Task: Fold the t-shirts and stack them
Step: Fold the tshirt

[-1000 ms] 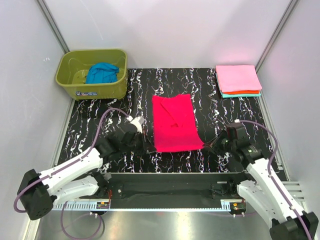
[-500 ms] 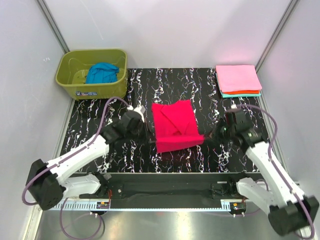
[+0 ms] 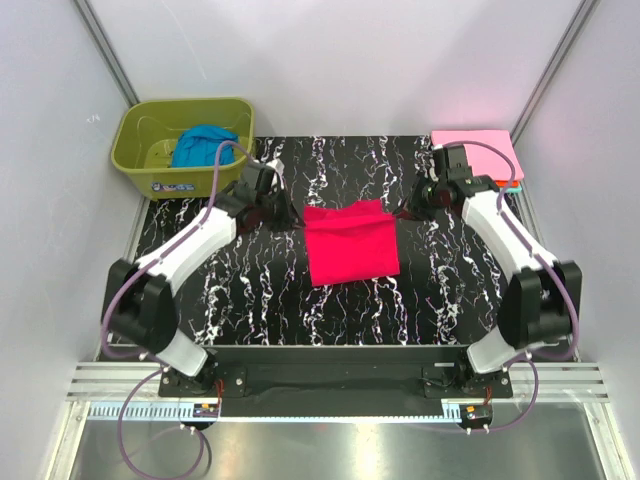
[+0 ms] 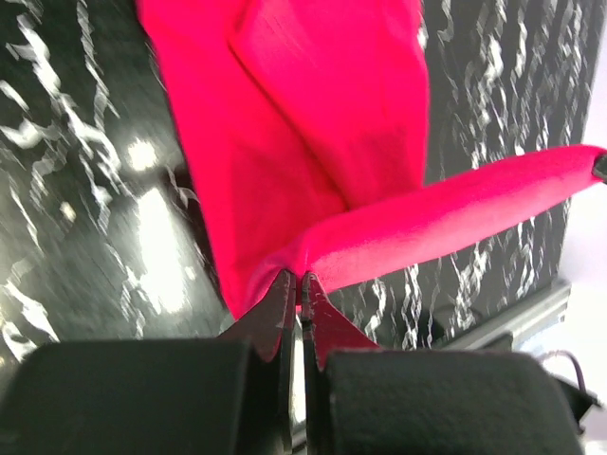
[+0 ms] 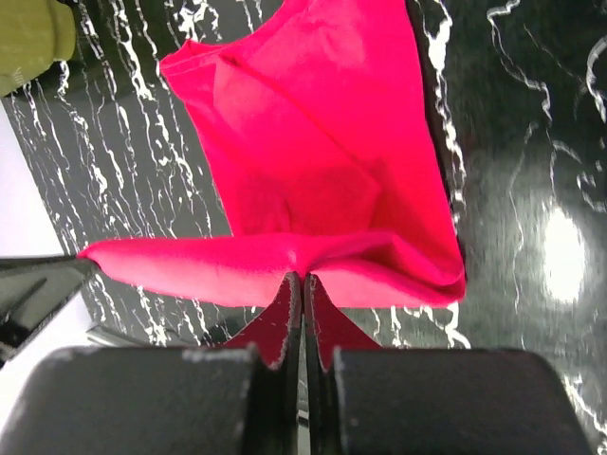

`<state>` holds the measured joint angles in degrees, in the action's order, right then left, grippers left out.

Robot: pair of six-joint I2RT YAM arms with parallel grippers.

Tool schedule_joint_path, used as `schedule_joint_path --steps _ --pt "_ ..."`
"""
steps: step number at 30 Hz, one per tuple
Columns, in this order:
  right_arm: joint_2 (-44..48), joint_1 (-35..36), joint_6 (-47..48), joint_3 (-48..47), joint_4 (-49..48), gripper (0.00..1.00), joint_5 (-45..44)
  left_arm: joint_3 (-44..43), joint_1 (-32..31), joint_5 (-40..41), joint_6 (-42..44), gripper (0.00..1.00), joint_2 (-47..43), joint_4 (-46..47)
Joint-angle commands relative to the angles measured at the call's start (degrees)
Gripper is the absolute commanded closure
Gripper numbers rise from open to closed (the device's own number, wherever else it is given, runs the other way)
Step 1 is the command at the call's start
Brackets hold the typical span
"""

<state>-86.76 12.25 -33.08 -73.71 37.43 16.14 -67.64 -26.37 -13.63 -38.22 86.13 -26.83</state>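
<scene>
The crimson-red t-shirt (image 3: 350, 245) lies doubled over in the middle of the black marbled table (image 3: 230, 290). Its lifted hem is stretched between both grippers at the far side. My left gripper (image 3: 296, 217) is shut on the hem's left corner, and my right gripper (image 3: 403, 210) is shut on the right corner. In the left wrist view the jaws (image 4: 299, 277) pinch the red cloth (image 4: 313, 114). The right wrist view shows the same pinch (image 5: 302, 277) on the red shirt (image 5: 313, 142). A light pink t-shirt (image 3: 492, 150) tops a stack at the back right, partly hidden by my right arm. A blue t-shirt (image 3: 203, 146) lies in the tub.
The olive-green tub (image 3: 135, 160) stands at the back left corner, and a corner of it (image 5: 28, 38) shows in the right wrist view. An orange edge (image 3: 514, 186) peeks out under the pink shirt. White walls close in the left, right and far sides.
Both grippers have travelled from the near side of the table to the far side, carrying the red shirt's near hem over itself. The shirt now lies about three quarters as long.
</scene>
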Motion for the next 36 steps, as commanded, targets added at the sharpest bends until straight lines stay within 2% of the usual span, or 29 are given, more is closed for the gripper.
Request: schedule_joint_path --steps 1,8,13,23,28,32,33,36 --pt "-6.4 -1.9 3.9 -6.4 -2.0 0.99 4.9 -5.7 3.6 -3.6 3.8 1.0 5.9 2.3" --pt "-19.5 -3.6 5.6 -16.3 -3.1 0.98 9.9 -17.9 6.5 -9.0 6.3 1.0 19.1 3.5" --pt "-27.9 -4.1 5.8 -23.7 -3.6 0.97 12.2 -23.5 8.4 -9.6 6.8 1.0 27.1 4.3" --pt "-37.2 -4.8 5.0 -32.0 -4.1 0.94 14.7 -31.5 10.4 -9.6 6.4 1.0 35.8 5.6" --pt "-40.0 -5.0 6.0 -35.0 -4.2 0.93 15.1 -31.6 11.7 -7.7 5.3 1.0 37.0 7.6" --pt "-43.7 -5.4 6.1 -39.0 -4.7 0.86 15.8 -34.0 12.5 -5.9 5.4 1.0 39.5 9.1" --pt "-44.6 -5.4 6.4 -41.6 -4.9 0.81 16.2 -34.6 12.7 -5.5 5.3 1.0 40.1 9.3" --pt "-48.0 -5.5 8.1 -46.6 -4.3 0.78 18.7 -35.7 13.7 -4.6 4.3 1.0 42.8 13.0"
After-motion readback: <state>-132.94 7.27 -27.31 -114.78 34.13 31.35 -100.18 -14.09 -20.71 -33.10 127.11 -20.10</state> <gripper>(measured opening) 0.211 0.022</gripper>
